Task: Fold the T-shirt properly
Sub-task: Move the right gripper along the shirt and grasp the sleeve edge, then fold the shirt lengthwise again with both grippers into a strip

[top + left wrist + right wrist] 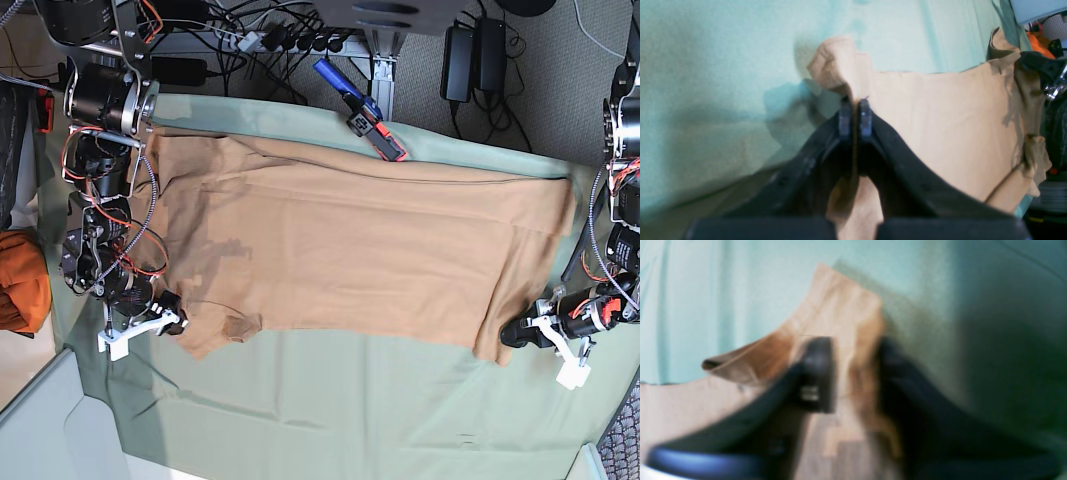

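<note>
- T-shirt [350, 250] lies spread across the sage-green cloth [330, 410]
- left gripper [855, 116] pinches a near corner tight
- right gripper [853, 373] straddles the other corner, grip unclear; confirm before lifting both evenly

The T-shirt [350, 255] lies spread across the cloth [300, 410] covering the tabletop. In the base view the right tool [170, 325] sits at its lower left corner, the left tool [512, 335] at its lower right corner. A bundle [22, 280] rests beyond the left edge.
</note>
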Tool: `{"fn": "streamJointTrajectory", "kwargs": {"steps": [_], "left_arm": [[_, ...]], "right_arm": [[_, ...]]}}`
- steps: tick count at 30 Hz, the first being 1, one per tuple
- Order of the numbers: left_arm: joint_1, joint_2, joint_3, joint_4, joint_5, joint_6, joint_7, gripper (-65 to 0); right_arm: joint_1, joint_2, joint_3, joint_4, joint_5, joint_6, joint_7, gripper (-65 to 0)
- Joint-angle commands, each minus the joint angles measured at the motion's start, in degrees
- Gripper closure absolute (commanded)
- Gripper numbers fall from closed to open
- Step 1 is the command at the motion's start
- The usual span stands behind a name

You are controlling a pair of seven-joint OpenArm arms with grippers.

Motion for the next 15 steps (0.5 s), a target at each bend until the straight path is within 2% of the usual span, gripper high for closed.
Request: {"fn": "streamJointTrajectory", "kwargs": {"steps": [1,6,9,15], "left_arm": [[-1.70,-0.79,-0.13,0.98,-1.14,-0.71,-1.03,0.0],[-1.73,-1.22,-0.13,0.98,-1.20,-0.71,-1.46,0.0],[-1.73,-2.05,-0.13,0.98,-2.19,-0.71,-0.96,0.0],[-1.70,-3.63,-0.13,0.98,-6.99,-0.71,5.33,0.0]], "right_arm": [[1.79,0.81,0.17,1.18,-0.39,7.13,1.66,-1.3],[1.81,1.14,0.20,1.20,-5.79,7.10,4.55,0.0],[1.79,1.14,0.22,1.20,-5.68,7.13,3.43,0.0],[1.49,2.45,0.22,1.62,-2.78,7.28,-1.11,0.0]]}}
